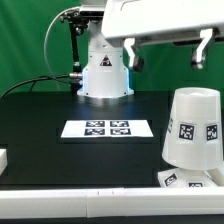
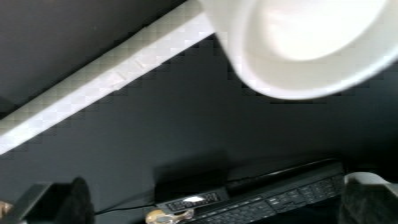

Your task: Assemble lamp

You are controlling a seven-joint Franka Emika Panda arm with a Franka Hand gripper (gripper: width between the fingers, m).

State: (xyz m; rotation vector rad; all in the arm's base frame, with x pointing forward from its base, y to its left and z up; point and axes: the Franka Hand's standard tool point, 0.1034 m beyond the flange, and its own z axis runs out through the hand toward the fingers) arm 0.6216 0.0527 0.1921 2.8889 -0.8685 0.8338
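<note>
The lamp shade [image 1: 192, 128], a large white tapered cup with square tags, stands wide end down at the exterior view's right, near the table's front. It shows from above in the wrist view [image 2: 302, 45]. A smaller white tagged lamp part [image 1: 185, 181] sits right under it, cut off by the table edge. I cannot tell whether it is the base or the bulb. My gripper [image 1: 167, 48] hangs high above the table, over and slightly left of the shade. It is open and empty, with its fingers [image 2: 45, 200] at the wrist picture's edges.
The marker board [image 1: 107, 128] lies flat mid-table. The white robot pedestal [image 1: 105, 72] stands behind it. A white object [image 1: 3, 158] is cut off at the exterior view's left edge. The wrist view shows the white table edge [image 2: 107, 85] and a keyboard [image 2: 285, 195] beyond it.
</note>
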